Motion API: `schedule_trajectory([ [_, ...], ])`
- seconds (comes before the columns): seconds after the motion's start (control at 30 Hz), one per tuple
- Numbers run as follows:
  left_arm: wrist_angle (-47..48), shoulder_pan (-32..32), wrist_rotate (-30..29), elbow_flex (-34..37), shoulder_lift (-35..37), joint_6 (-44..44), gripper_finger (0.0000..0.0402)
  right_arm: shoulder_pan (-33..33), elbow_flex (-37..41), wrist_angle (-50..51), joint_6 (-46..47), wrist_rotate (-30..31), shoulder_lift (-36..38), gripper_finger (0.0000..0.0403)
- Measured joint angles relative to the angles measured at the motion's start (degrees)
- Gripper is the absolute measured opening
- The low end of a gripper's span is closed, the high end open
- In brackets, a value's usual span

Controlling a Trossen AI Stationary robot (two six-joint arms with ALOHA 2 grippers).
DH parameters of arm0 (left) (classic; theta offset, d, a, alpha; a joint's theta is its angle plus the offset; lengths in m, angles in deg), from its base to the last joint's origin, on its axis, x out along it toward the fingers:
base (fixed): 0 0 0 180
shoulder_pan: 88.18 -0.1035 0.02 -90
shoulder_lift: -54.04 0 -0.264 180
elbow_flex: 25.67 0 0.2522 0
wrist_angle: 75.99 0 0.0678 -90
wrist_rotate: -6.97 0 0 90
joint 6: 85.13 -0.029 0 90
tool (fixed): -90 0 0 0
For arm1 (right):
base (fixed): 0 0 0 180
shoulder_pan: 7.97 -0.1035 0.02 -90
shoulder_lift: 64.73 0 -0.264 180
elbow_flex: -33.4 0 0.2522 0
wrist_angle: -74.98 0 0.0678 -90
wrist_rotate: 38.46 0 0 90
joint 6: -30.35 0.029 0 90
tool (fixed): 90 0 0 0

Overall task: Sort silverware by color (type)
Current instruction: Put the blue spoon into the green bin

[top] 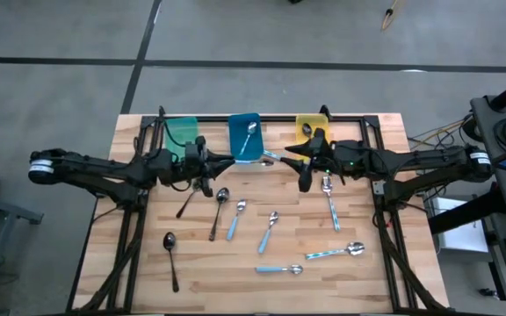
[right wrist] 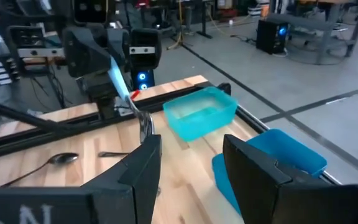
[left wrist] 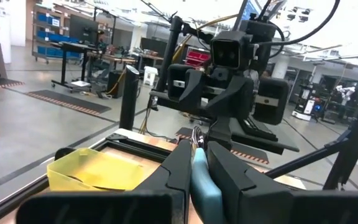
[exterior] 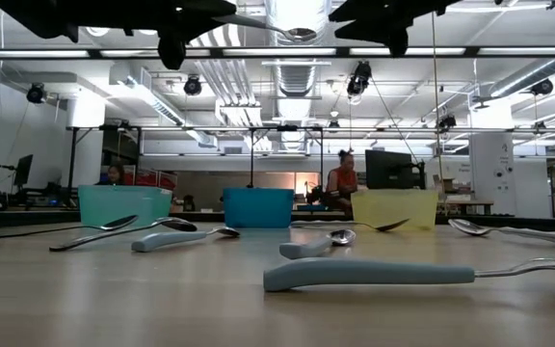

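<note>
Handover above the blue plastic bin [top: 244, 139]. The left gripper [top: 209, 162], beside the bin, pinches the light-blue handle of a silver-bowled spoon [top: 255, 159]. The spoon's long axis lies level, across the table in front of the bin, bowl pointing toward the right gripper [top: 305, 172]. That gripper's fingers [right wrist: 257, 171] stand spread to one side of the bowel end, apart from it.

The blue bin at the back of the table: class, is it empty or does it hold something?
Not empty. In the high view, the blue bin holds one spoon, its silver bowl toward the bin's far end.
</note>
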Motion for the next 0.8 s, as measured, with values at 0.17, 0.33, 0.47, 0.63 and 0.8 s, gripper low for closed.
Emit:
schedule_trajectory([
  [0.17,0.0,0.0,-0.9,0.0,-0.2,0.0,0.0021,-0.2,0.4,-0.3,-1.6,-2.5,-1.2,0.0164],
  [0.33,-0.6,0.0,-1.1,0.0,-0.5,0.1,0.0021,-0.1,0.5,-3.4,-2.8,-2.7,-6.1,0.0164],
  [0.47,-0.6,0.0,-2.0,0.0,-0.6,-0.1,0.0021,-0.1,0.5,-8.3,-3.7,-5.3,-9.1,0.0164],
  [0.63,-0.6,0.0,-2.0,0.0,-0.6,-0.1,0.0021,0.1,0.5,-11.4,-4.2,-5.2,-10.0,0.0164],
  [0.8,-0.9,0.0,-2.0,0.0,-0.6,-0.2,0.0021,0.0,0.5,-14.1,-4.2,-5.2,-10.0,0.0164],
])
